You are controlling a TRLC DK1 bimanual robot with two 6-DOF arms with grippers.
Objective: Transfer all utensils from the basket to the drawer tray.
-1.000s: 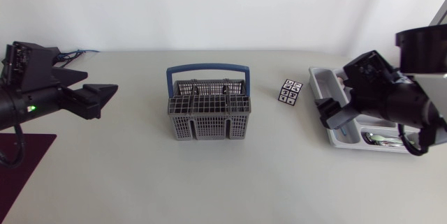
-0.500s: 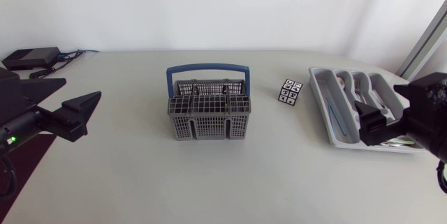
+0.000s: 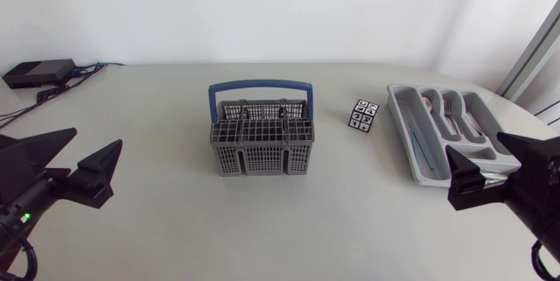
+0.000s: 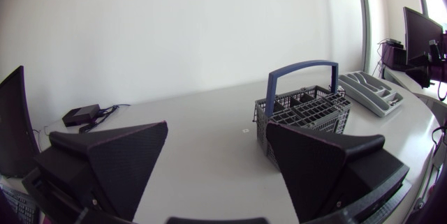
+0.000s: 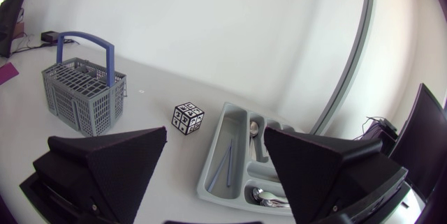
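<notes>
Our left gripper (image 4: 216, 126) and right gripper (image 5: 215, 131) stand released, empty; the basket (image 3: 261, 145) looks empty, the drawer tray (image 3: 404, 132) filled: next, we only verify.

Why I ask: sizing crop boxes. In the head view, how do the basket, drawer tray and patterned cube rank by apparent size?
1. The drawer tray and the basket: nearly alike; my right arm hides the tray's near corner, so I won't rank them.
2. The patterned cube: clearly smallest.
</notes>
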